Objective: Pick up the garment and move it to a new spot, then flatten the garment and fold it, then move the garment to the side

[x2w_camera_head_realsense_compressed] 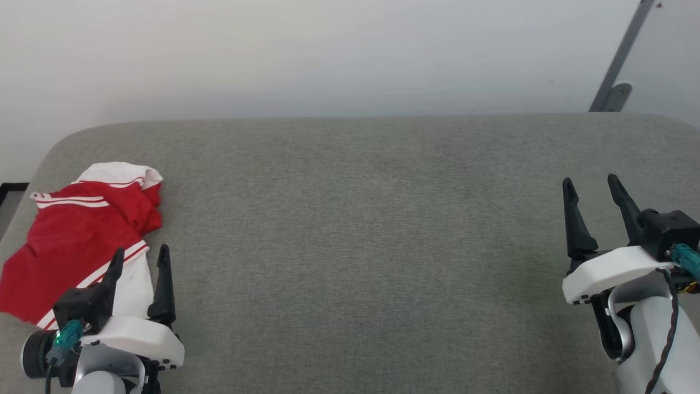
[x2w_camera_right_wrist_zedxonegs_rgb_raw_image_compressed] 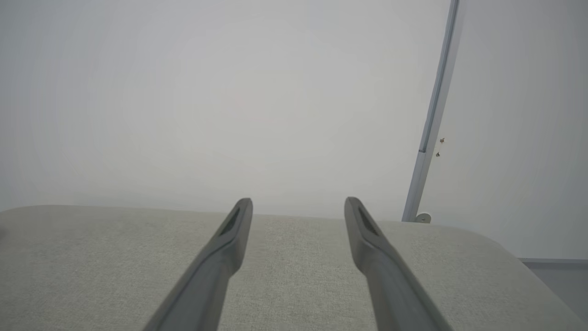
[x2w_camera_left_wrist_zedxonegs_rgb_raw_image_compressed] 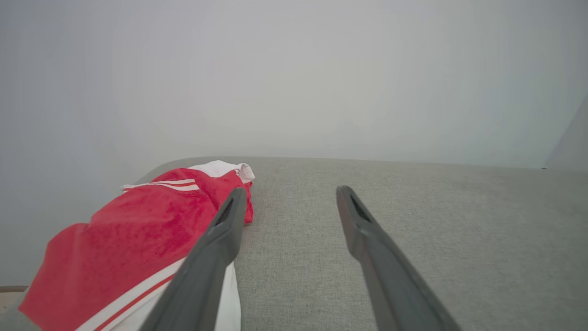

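Lying rumpled near the left end of the padded top, the soft bright red short-sleeved shirt (x2w_camera_head_realsense_compressed: 76,230) with white sleeves and white-and-red striped trim is bunched into loose folds. A white sleeve is turned up at its far edge and a white panel with red stripes runs along its near right side. The cloth looks matt and slightly fleecy in the left wrist view, where its red body fills the lower left.

The left gripper (x2w_camera_head_realsense_compressed: 140,250), two long dark tapered fingers on a white moulded wrist shell, points away from the robot with its jaws spread wide and nothing between them. Its left finger overlaps the shirt's white near edge in the head view; whether it touches the cloth cannot be told. The right finger stands over bare fabric just beside the shirt.

The right gripper (x2w_camera_head_realsense_compressed: 589,180), of the same build, is in the air at the far right, well apart from the shirt. Its fingers are equally wide apart and empty, aimed slightly leftward.

The grey woven upholstered surface (x2w_camera_head_realsense_compressed: 355,230) is broad and flat, with rounded far corners and a fine, even weave. Behind it rises a plain pale wall (x2w_camera_head_realsense_compressed: 328,54). A slanted grey metal strut (x2w_camera_head_realsense_compressed: 620,54) with a small foot plate leans at the upper right.
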